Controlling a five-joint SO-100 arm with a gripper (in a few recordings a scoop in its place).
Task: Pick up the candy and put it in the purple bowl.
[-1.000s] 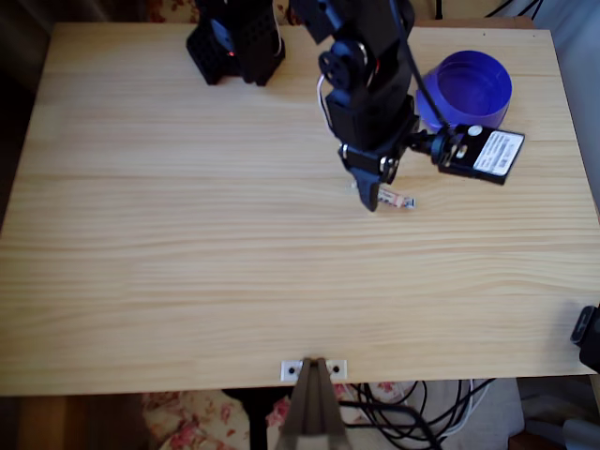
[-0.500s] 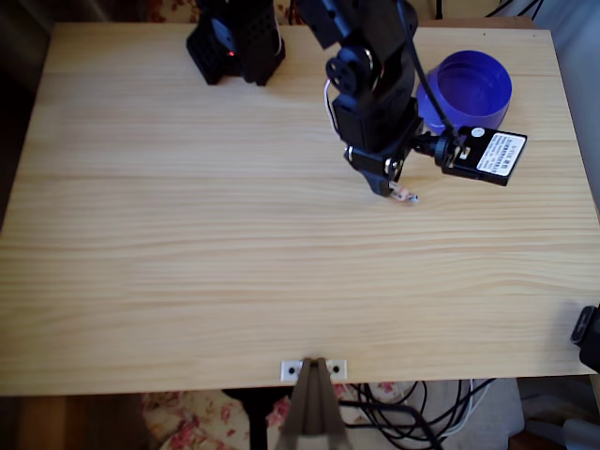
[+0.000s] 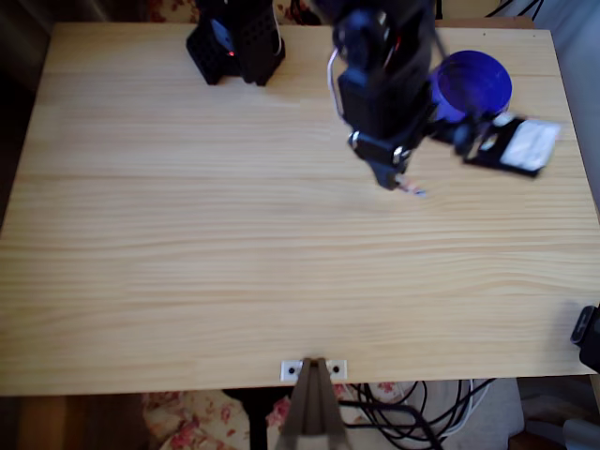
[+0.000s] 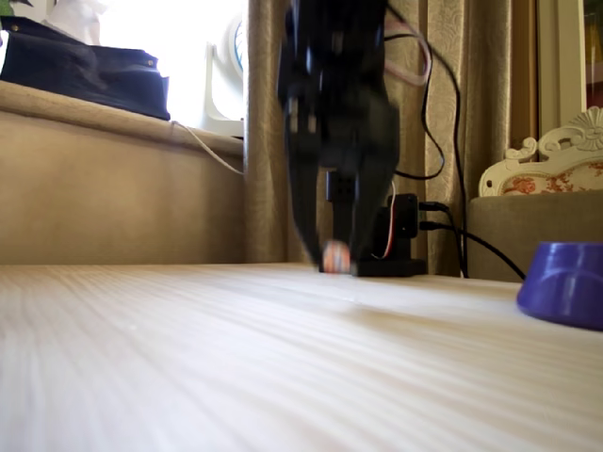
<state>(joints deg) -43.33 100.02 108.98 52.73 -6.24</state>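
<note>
While gripper (image 3: 391, 178) clenched candy (image 3: 411, 188) above table (image 3: 187, 244), candy sat off the wood, bowl (image 3: 478, 82) stood near far right corner, arm blurred.

Bare table (image 3: 187, 244) lies open left of the arm (purple bowl (image 3: 483, 80) stands far right).

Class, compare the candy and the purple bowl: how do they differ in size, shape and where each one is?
Size: the candy is tiny; the purple bowl is far bigger.
Shape: the candy is slim and long; the bowl is round and open on top.
Place: the candy sits at the gripper fingers; the bowl rests on the table, free of the fingers.
</note>
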